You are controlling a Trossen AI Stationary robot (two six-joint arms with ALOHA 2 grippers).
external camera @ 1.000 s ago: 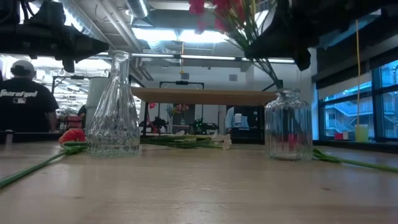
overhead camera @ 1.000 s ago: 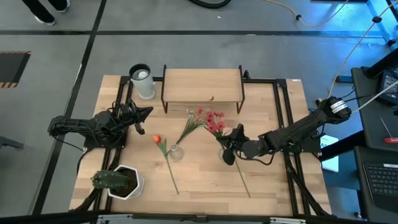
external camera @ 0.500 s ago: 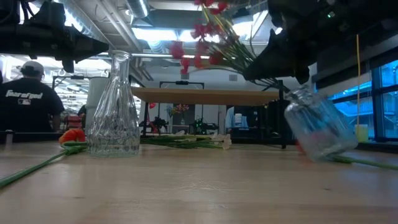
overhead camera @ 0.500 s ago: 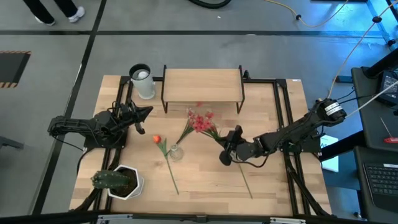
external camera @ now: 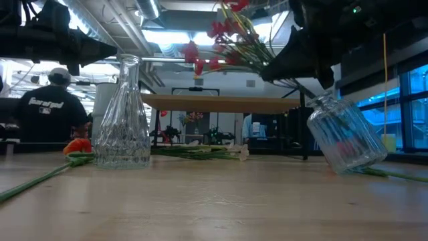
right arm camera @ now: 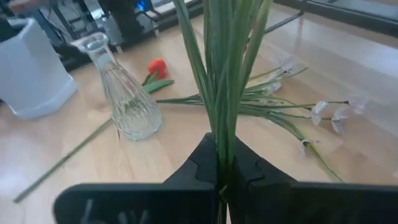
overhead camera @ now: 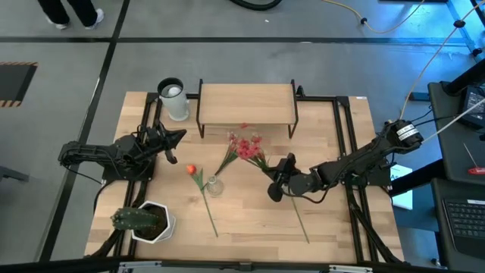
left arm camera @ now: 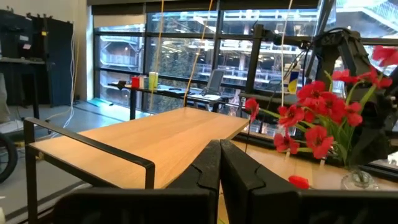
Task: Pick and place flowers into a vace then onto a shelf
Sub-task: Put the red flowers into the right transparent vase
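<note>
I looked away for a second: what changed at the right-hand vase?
The jar vase that stood upright now tilts, tipped onto the edge of its base by the red spray, which the right gripper grips by its stems and has swung toward the shelf. Tall vase, loose flowers and left gripper are unchanged.

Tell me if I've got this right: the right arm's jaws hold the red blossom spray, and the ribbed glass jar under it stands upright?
Not quite. The right gripper does hold the red blossom spray, but the ribbed glass jar is tilted, as the low view shows.
</note>
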